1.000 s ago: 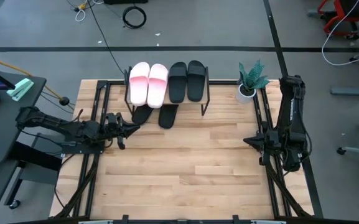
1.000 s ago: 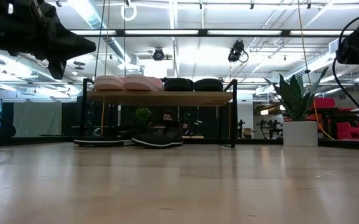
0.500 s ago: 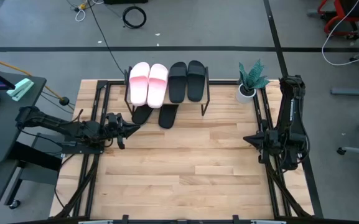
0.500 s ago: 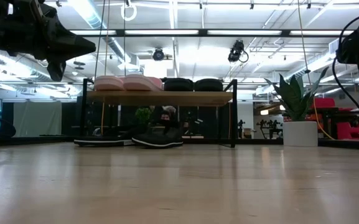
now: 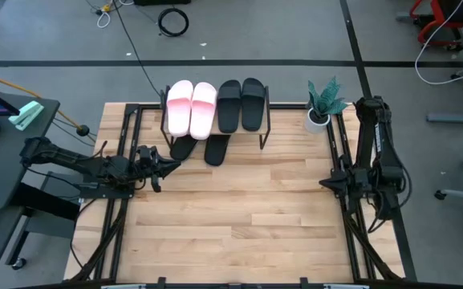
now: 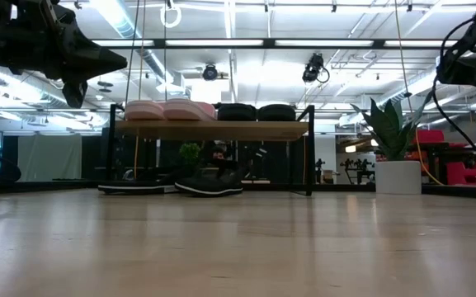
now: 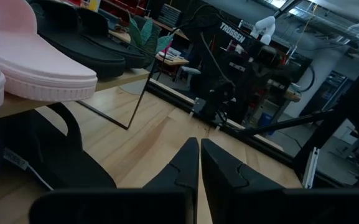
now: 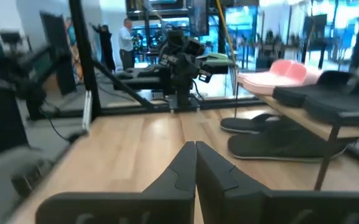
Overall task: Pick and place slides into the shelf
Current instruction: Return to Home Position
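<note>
The shelf [image 5: 267, 120] stands at the table's far edge, carrying two pale pink slides [image 5: 191, 106] and two black slides [image 5: 240, 103] on its wooden top [image 6: 213, 129]. Two more black slides [image 5: 205, 148] lie flat on the table beneath it, heels sticking out toward the near side [image 6: 209, 186]. My left gripper [image 5: 175, 164] is shut and empty, hovering just left of those lower slides [image 7: 48, 155]. My right gripper [image 5: 324, 183] is shut and empty over the table's right side, far from the shelf [image 8: 316, 118].
A potted plant [image 5: 322, 103] in a white pot stands at the far right corner, beside the shelf. Black metal rails [image 5: 123, 160] run along the table's left and right sides. Bare wooden tabletop [image 5: 247, 209] spreads across the middle and near side.
The right arm has swung slightly toward the table's right side, its gripper drawing back a little; the right wrist view is blurred from that motion. The left arm and all slides have stayed where they were.
</note>
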